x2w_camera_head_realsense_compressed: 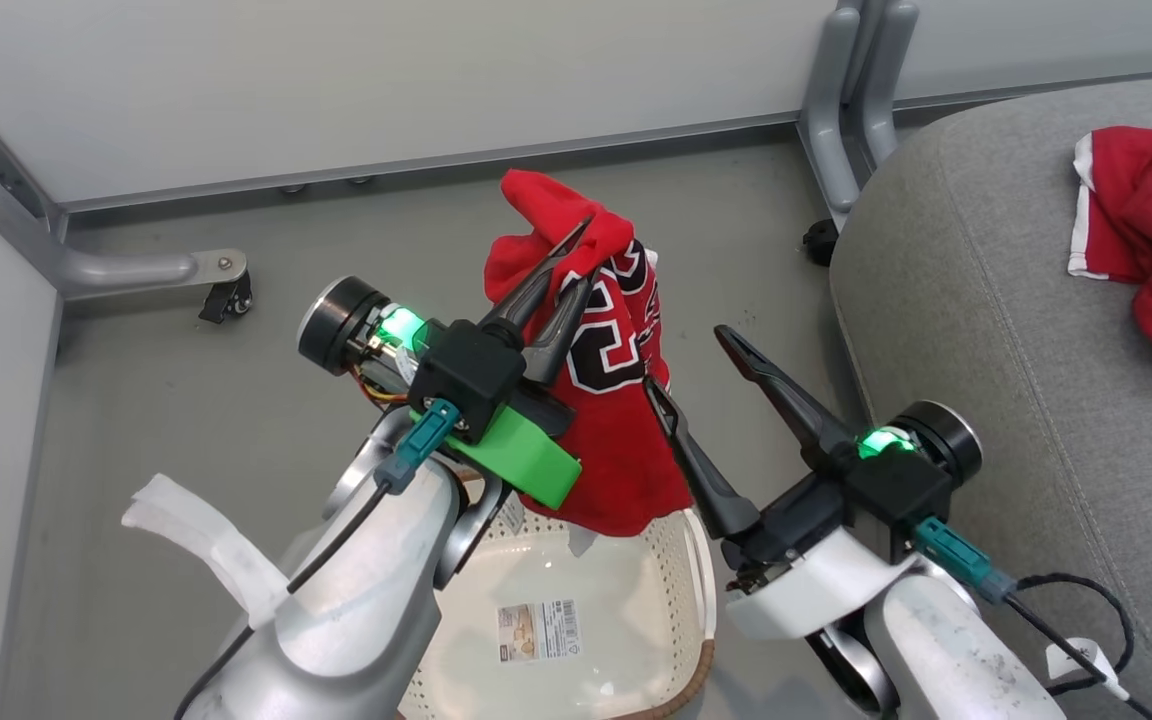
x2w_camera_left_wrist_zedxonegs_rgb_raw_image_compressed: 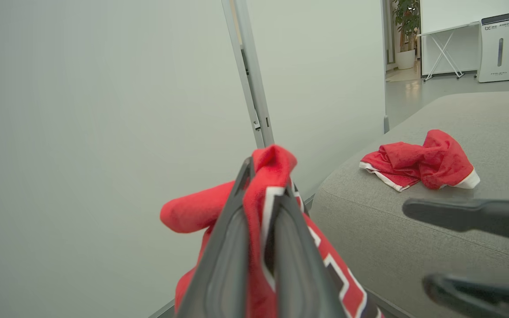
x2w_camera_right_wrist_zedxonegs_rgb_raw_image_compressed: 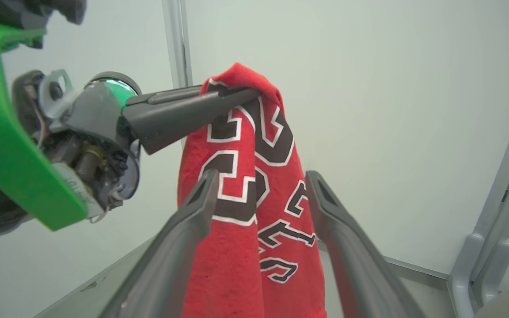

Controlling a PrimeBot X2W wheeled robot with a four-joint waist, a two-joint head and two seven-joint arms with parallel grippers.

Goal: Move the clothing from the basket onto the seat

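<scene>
The left gripper [x2w_camera_head_realsense_compressed: 586,252] fingers clamp the jersey [x2w_camera_head_realsense_compressed: 616,430]; right gripper [x2w_camera_head_realsense_compressed: 686,358] fingers spread, empty. The left forearm [x2w_camera_head_realsense_compressed: 366,600] hides part of the basket [x2w_camera_head_realsense_compressed: 704,600].

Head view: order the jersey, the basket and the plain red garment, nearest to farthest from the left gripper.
1. jersey, clamped in the left gripper.
2. basket, just below it.
3. plain red garment, on the seat at far right.
</scene>
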